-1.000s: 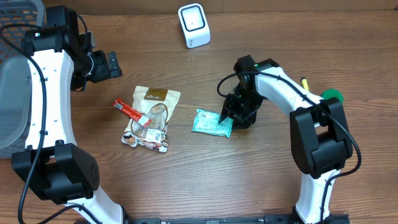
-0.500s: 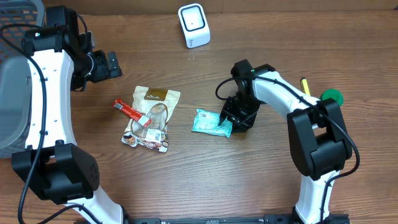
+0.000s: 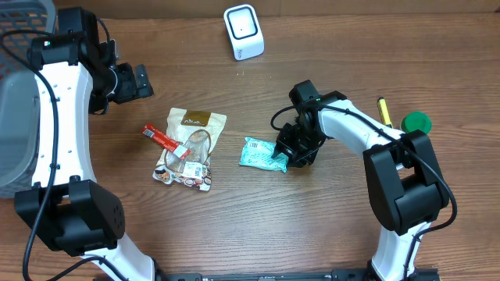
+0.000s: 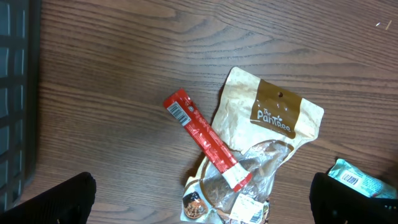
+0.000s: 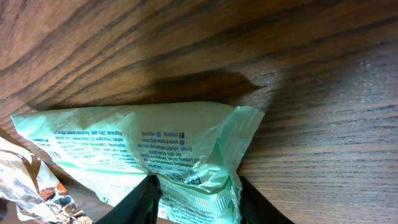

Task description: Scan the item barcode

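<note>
Two arms are over a wooden worktop (image 3: 234, 226). The right gripper (image 3: 286, 153) is down at the middle of the worktop, at the right end of a green packet (image 3: 262, 154) that lies flat there. In the right wrist view its jaws are pinched onto the crimped end of the packet, with a dark finger (image 5: 140, 202) touching on each side and the film bunched between them. A small barcode label shows on the packet's top face in the left wrist view. The left gripper (image 3: 142, 80) hangs above the far left of the worktop, holding nothing. Its jaws are wide apart, with one finger (image 4: 59, 199) at each bottom corner of its own view. Below it a brown pouch (image 3: 191, 147) lies flat to the left of the packet, apart from it. A red stick pack (image 3: 166, 140) lies tilted across the pouch's left edge with its barcode end up. A white scanner (image 3: 244, 31) stands at the far edge, well apart from the packet. A grey basket (image 3: 19, 31) sits at the far left. A yellow pen (image 3: 383, 111) and a green round lid (image 3: 417, 121) lie on the right, beside the right arm.
</note>
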